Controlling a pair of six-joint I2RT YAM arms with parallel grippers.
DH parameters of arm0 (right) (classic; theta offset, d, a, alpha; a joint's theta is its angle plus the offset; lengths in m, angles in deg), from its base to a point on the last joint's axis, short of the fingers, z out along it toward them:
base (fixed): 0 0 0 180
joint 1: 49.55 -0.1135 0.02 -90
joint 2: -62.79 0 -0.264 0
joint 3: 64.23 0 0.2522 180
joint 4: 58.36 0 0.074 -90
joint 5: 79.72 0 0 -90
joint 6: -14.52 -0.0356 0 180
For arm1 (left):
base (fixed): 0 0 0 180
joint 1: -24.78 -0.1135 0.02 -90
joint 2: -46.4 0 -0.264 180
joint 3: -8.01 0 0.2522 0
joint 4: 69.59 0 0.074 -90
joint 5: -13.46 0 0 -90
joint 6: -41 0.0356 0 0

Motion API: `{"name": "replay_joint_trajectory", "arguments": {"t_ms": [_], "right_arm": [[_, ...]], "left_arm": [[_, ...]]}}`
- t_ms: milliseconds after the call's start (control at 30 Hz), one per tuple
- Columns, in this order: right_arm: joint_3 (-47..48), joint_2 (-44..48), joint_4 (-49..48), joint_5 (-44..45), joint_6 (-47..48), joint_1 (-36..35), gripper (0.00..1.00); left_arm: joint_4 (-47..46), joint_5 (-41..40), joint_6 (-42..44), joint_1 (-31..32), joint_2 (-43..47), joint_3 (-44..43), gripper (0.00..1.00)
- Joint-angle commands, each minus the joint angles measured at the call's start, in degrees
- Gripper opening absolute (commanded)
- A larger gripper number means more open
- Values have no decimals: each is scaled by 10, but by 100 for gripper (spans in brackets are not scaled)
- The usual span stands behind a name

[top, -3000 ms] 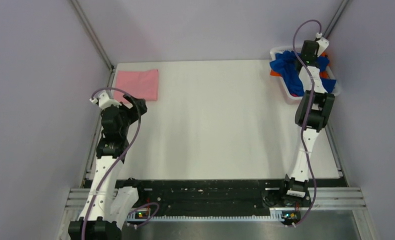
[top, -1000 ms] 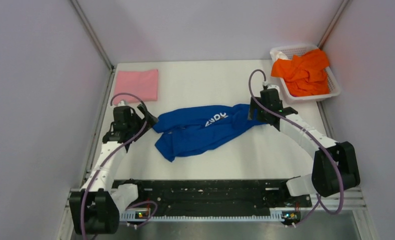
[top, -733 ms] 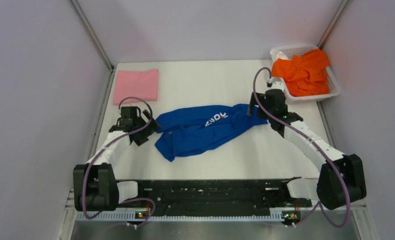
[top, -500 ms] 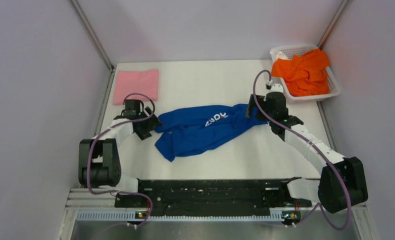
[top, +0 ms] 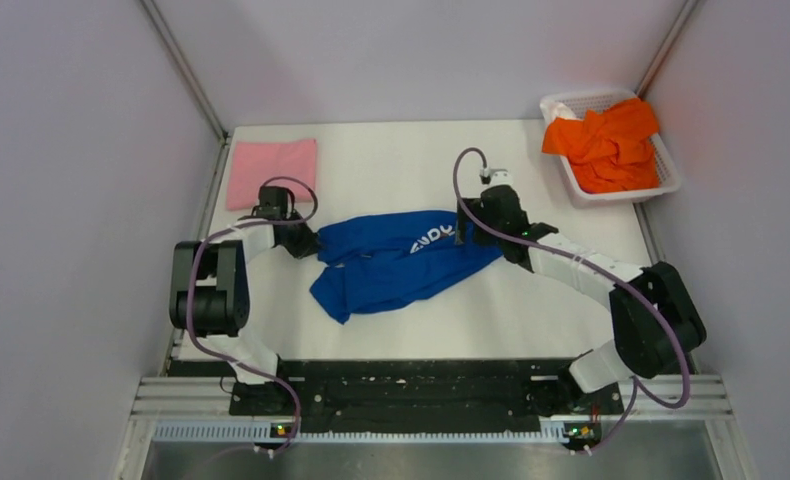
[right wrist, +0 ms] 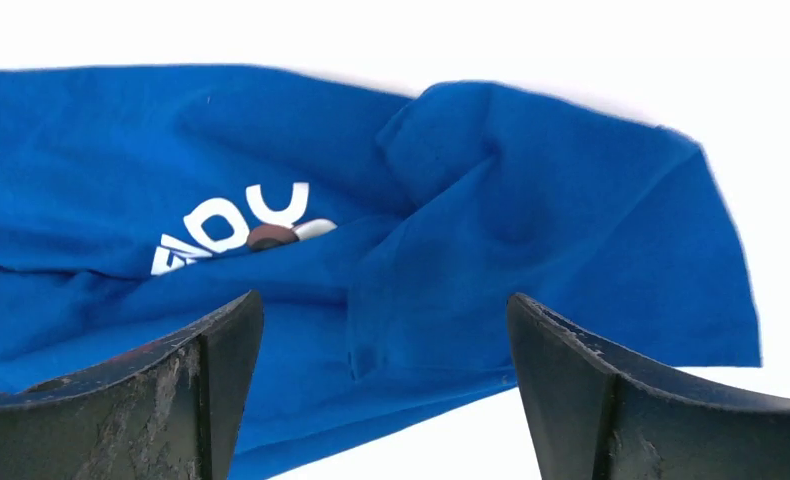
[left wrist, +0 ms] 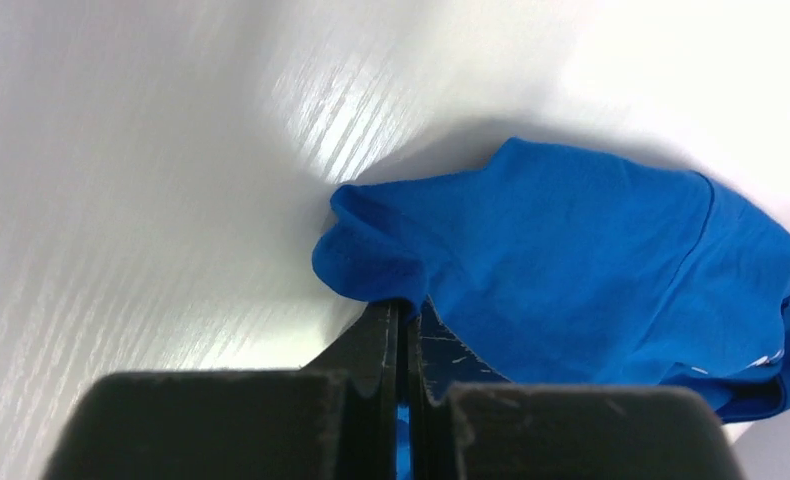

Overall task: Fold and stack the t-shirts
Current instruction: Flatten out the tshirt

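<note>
A royal-blue t-shirt (top: 401, 262) with white lettering lies crumpled across the middle of the table. My left gripper (top: 307, 243) is at its left end, and in the left wrist view the gripper (left wrist: 403, 306) is shut on a bunched edge of the blue cloth (left wrist: 581, 250). My right gripper (top: 465, 232) hovers over the shirt's right end. In the right wrist view that gripper (right wrist: 383, 298) is open, its fingers astride the blue fabric (right wrist: 531, 210). A folded pink t-shirt (top: 273, 171) lies flat at the back left. An orange t-shirt (top: 605, 142) is heaped in the basket.
A white mesh basket (top: 623, 194) stands at the table's back right corner. Grey walls close in the table on both sides and at the back. The black rail with the arm bases runs along the near edge.
My left gripper has shut on the blue shirt's left end. My right arm has slid left, from beside the shirt's right tip to over its right end, now open.
</note>
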Motion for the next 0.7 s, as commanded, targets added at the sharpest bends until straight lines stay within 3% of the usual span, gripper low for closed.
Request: {"name": "replay_joint_trajectory", "arguments": {"t_ms": [0, 300, 367, 433, 500, 667], "right_arm": [[22, -23, -30, 82, -21, -43, 87], [39, -91, -28, 162, -54, -62, 60], [42, -95, -16, 189, -58, -62, 49], [39, -90, -5, 219, -67, -62, 28], [32, -76, -4, 239, -70, -62, 15], [21, -12, 2, 283, -50, -62, 3]], "left_arm": [[-9, -8, 5, 3, -10, -35, 0], [-32, -18, -5, 3, 26, -31, 0], [-38, -17, -4, 3, 31, -28, 0], [-42, -20, -3, 3, 38, -27, 0], [-44, -27, -1, 3, 46, -28, 0], [-54, -55, 3, 3, 88, -30, 0]]}}
